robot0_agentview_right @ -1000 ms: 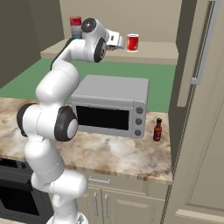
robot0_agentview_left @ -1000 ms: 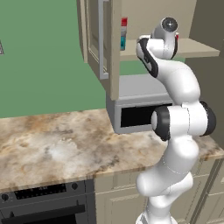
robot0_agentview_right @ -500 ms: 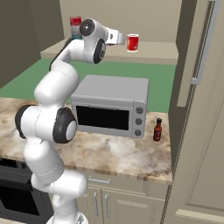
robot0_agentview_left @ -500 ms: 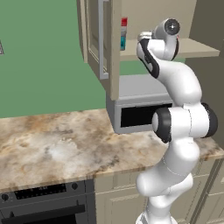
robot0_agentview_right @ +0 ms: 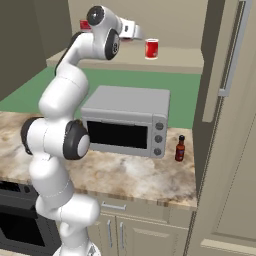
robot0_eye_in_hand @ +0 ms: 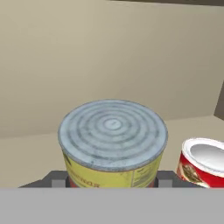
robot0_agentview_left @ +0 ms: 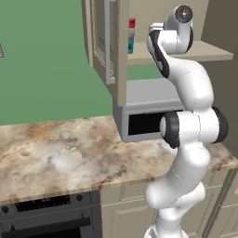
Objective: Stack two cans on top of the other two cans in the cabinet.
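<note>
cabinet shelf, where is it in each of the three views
Left base view: cabinet shelf, upper right, behind the arm.
Right base view: the shelf runs across the top, above the microwave.
Hand view: the shelf is the lower band, beneath the yellow-labelled can in the claw.
Landmark in right base and hand views: red white-rimmed can standing on it.

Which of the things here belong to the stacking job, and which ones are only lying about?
Job: tool, shut on the yellow can; white-rimmed can; red can on the teal can; cabinet.
Lying about: microwave; bottle; counter; oven.
</note>
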### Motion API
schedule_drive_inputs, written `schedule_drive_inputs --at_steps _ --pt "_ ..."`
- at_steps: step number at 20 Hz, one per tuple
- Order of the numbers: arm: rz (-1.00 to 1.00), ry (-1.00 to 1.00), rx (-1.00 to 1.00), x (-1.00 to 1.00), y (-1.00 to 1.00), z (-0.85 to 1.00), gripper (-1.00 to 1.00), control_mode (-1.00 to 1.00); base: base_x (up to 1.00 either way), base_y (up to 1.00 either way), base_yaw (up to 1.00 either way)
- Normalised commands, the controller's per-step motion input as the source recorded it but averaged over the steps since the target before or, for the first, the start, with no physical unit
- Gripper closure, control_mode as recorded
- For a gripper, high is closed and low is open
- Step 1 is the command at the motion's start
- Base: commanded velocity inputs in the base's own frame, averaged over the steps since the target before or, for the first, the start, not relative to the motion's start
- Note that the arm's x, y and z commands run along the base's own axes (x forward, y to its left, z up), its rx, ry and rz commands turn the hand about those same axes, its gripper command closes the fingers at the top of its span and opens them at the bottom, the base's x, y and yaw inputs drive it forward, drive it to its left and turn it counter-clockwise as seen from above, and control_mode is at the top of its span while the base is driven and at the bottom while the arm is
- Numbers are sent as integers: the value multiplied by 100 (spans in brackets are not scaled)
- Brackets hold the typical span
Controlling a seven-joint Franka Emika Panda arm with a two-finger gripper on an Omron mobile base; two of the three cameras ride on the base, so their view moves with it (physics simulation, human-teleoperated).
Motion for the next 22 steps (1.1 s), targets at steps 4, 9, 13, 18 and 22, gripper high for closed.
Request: schedule_drive_inputs --at_steps 4,9,13,18,22 --pt "-1 0 0 -14 -8 30 100 -100 0 0 0" --pt "0 1 0 -5 -13 18 100 -100 0 0 0" --pt "0 0 0 0 -30 -1 100 -100 0 0 0" --pt "0 0 -2 0 -36 -5 100 -100 0 0 0" --pt "0 0 -1 0 -31 -14 100 -100 0 0 0"
